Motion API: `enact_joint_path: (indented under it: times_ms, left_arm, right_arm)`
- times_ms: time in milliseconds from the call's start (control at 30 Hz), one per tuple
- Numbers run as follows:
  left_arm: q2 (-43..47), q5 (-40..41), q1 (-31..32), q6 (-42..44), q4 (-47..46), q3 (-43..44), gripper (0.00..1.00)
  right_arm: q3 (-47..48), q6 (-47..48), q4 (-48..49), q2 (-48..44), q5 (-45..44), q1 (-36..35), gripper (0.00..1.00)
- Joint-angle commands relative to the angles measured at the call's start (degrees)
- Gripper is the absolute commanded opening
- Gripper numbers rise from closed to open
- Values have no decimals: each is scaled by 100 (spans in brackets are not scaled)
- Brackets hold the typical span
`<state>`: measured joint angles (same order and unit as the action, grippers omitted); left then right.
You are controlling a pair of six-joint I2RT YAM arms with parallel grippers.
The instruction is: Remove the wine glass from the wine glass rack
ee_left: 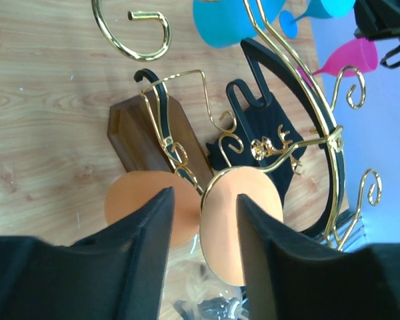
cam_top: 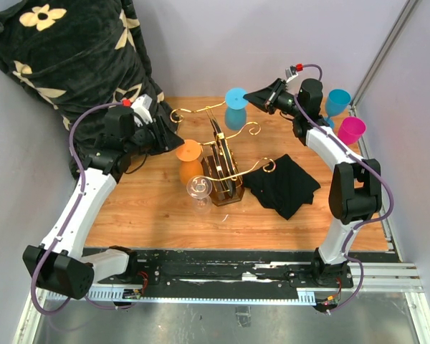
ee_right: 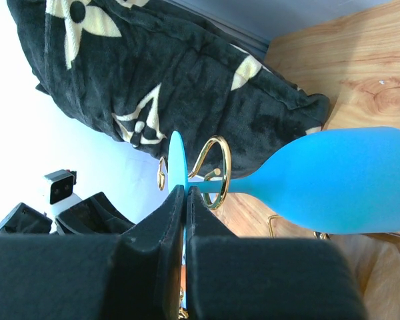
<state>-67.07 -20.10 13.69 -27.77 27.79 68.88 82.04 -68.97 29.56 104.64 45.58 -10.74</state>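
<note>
The gold wire wine glass rack [cam_top: 226, 161] stands mid-table on its brown wooden base [ee_left: 147, 133]. A blue wine glass [cam_top: 236, 107] hangs upside down from a scroll arm at the rack's back. My right gripper [cam_top: 261, 99] is shut on the thin edge of its foot [ee_right: 176, 160], with the stem sitting in the gold loop [ee_right: 217, 173] and the bowl [ee_right: 340, 180] to the right. An orange wine glass [cam_top: 190, 161] hangs on the rack's left. My left gripper [ee_left: 203, 200] is open, its fingers either side of the orange foot's [ee_left: 243, 227] near edge.
A clear wine glass [cam_top: 199, 190] hangs at the rack's front. A black cloth [cam_top: 283, 185] lies right of the rack. A teal glass [cam_top: 337, 100] and a pink glass [cam_top: 351, 130] stand at the back right. A black flowered pillow [cam_top: 72, 50] fills the back left.
</note>
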Motion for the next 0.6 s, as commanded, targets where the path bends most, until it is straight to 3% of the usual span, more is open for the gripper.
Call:
enact_joint_path:
  times_ms: [0,67,267,567]
  left_arm:
    - [-73,-415,24,-35,174,-1,40]
    - [-73,-506,20,-36,163,-31,26]
    - [-51,-742,19,-36,124,-38,1]
    - [158,-516,19,-61,104,-9,1]
  right_arm:
    - [216,41,100,30,141,-74,1]
    - [233,41,91,39,147,-74,1]
    - [240,26,98,22,149,-72,1]
    - [370,-301,484,99,157,-21,1]
